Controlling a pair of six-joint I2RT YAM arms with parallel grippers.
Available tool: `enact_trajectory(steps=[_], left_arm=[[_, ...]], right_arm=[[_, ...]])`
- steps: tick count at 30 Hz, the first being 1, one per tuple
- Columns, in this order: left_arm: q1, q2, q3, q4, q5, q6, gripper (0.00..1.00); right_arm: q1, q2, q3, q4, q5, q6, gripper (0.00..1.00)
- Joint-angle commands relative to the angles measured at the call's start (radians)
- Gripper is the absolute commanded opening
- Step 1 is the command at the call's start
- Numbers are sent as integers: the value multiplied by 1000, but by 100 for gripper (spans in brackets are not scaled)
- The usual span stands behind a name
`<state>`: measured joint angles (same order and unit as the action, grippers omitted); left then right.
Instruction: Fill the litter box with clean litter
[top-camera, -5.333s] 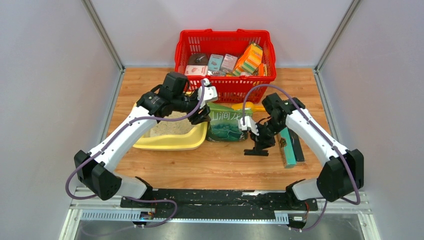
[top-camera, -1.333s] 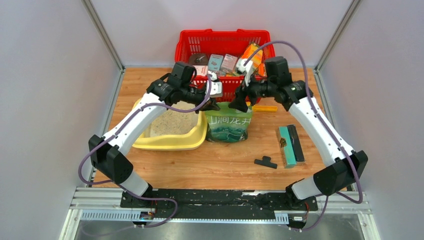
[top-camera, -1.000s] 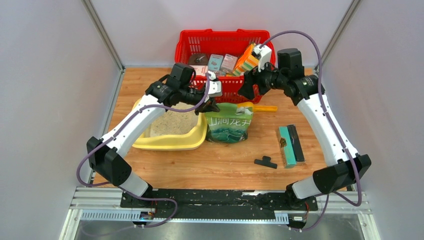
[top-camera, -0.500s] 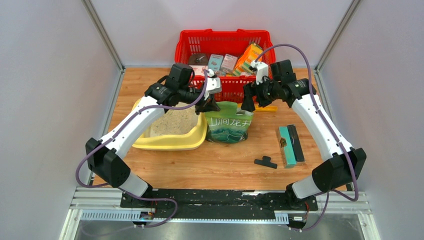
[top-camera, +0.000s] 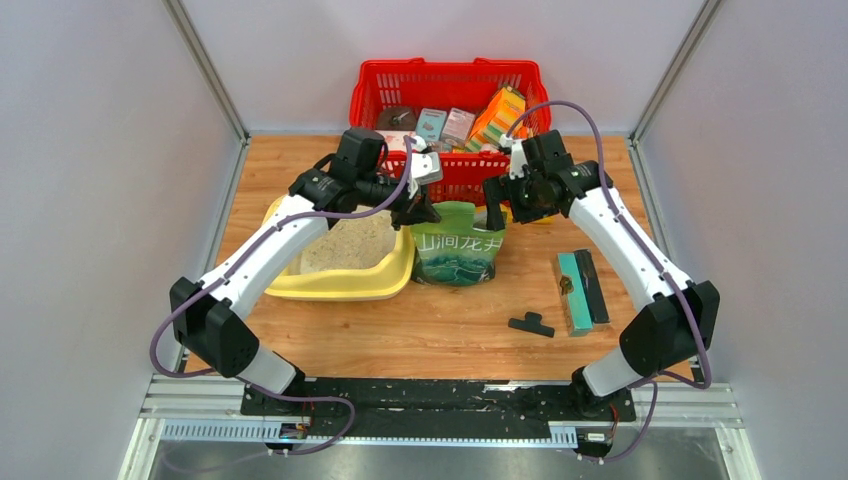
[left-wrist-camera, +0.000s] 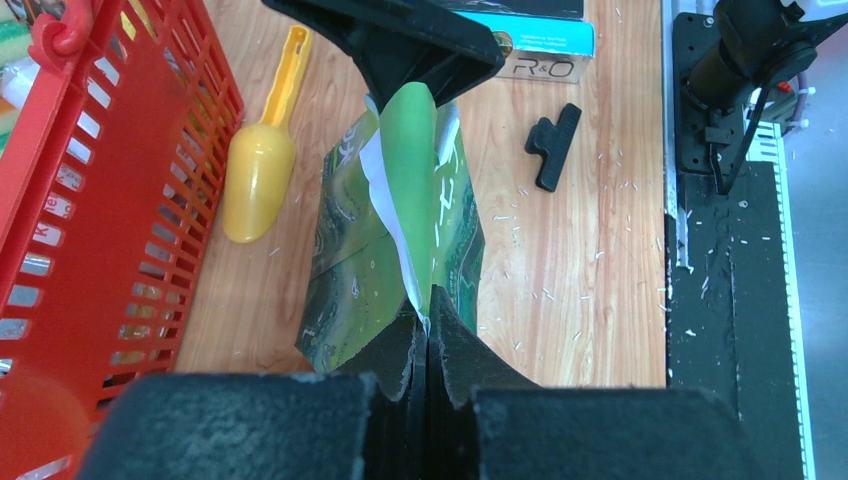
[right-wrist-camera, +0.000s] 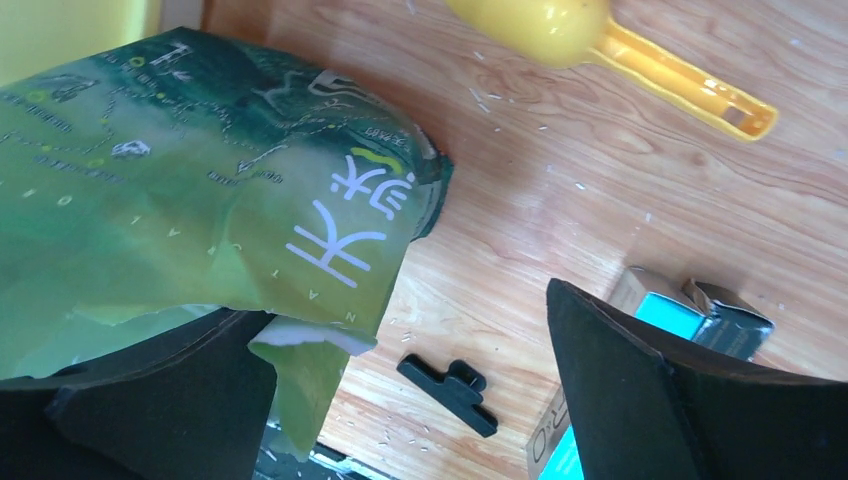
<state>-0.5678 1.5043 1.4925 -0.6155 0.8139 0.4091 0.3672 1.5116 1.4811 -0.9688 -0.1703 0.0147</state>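
Note:
The pale-yellow litter box (top-camera: 340, 288) lies left of centre, with beige clean litter (top-camera: 345, 243) heaped inside. A green bag (top-camera: 458, 248) stands just right of it. My left gripper (top-camera: 420, 212) is shut on the bag's upper left edge. The left wrist view shows that edge pinched in my left gripper (left-wrist-camera: 428, 335), the bag (left-wrist-camera: 400, 230) hanging below. My right gripper (top-camera: 494, 215) is open at the bag's upper right corner. In the right wrist view the bag (right-wrist-camera: 200, 180) has its torn flap lying against the left finger of my right gripper (right-wrist-camera: 400, 310).
A red basket (top-camera: 450, 90) full of packages stands at the back. A yellow scoop (left-wrist-camera: 258, 170) lies between basket and bag. A black clip (top-camera: 531, 323) and a teal box (top-camera: 578, 290) lie on the wood at the right. Grains are scattered on the table.
My right arm has moved up from low over the table to the bag's upper right corner, and its jaws have spread wider. The left gripper has closed on the bag.

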Motion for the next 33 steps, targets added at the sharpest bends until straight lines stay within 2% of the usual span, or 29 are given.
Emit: enact_trajectory(steps=[1, 7, 15, 17, 21, 22, 27, 28, 29, 30, 31, 32, 33], left_arm=[[-3, -81, 8, 112, 90, -49, 0], [-1, -96, -3, 134, 88, -59, 0], [-1, -116, -6, 137, 73, -36, 0], [-1, -112, -15, 141, 74, -38, 0], [-1, -104, -29, 158, 67, -58, 0], [-1, -102, -32, 157, 62, -59, 1], [-1, -89, -25, 137, 48, -53, 19], [-1, -85, -20, 128, 45, -50, 27], [-1, -84, -17, 125, 44, -50, 31], [-1, -84, -14, 122, 36, -49, 35], [-1, -84, -6, 117, 33, -47, 41], [-1, -85, -3, 112, 28, -44, 43], [2, -88, 5, 112, 19, -44, 45]], right_arm=[[53, 19, 74, -30, 277, 45, 100], [78, 3, -5, -24, 504, 11, 100], [-4, -17, 2, -73, 476, 21, 100], [-4, -34, 16, -53, 369, 33, 100], [-4, -59, 94, 16, -91, -8, 100], [-5, -65, 106, 27, -139, -10, 100], [-55, -70, 162, 47, -251, -97, 100], [-76, -61, 177, 47, -273, -114, 100], [-103, -54, 183, 41, -316, -183, 100], [-169, -50, 182, 29, -421, -235, 100], [-203, -47, 174, 28, -461, -286, 100], [-235, -48, 151, 22, -498, -344, 100], [-296, -48, 136, 6, -553, -502, 100]])
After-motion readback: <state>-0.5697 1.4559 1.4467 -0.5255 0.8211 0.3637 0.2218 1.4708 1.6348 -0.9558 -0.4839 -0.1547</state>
